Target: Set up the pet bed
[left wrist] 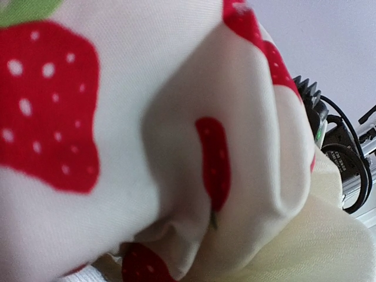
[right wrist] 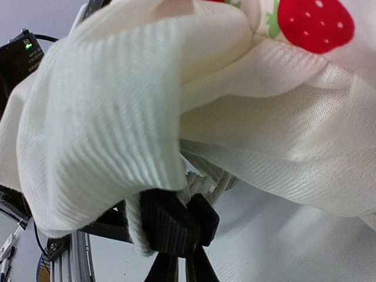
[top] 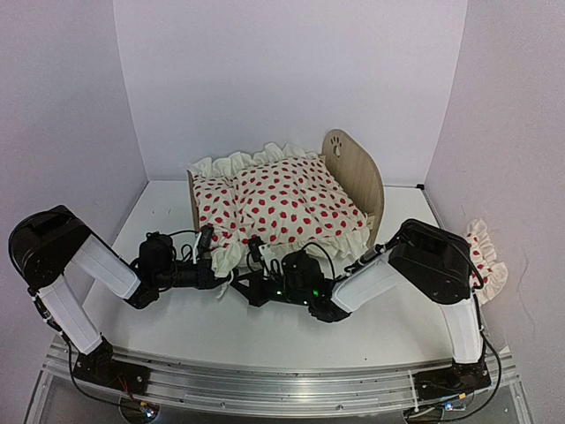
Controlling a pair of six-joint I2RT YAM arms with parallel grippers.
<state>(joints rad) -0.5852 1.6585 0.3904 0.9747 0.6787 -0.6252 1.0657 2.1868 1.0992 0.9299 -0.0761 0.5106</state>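
The pet bed stands at the back centre, with its light-wood headboard (top: 355,168) and paw cutout on the right and its low footboard (top: 192,193) on the left. The cream red-dotted duvet (top: 284,203) covers it and hides the mattress. Its ruffled front edge hangs to the table. My left gripper (top: 214,256) is at that edge. The duvet cloth (left wrist: 176,117) fills the left wrist view, puckered toward the hidden jaws. My right gripper (top: 253,258) is beside it. In the right wrist view it (right wrist: 187,216) is shut on a thin white cord.
The small red-dotted pillow (top: 485,256) lies at the far right against the wall, behind my right arm (top: 424,261). White walls close in the table on three sides. A metal rail (top: 282,384) runs along the near edge.
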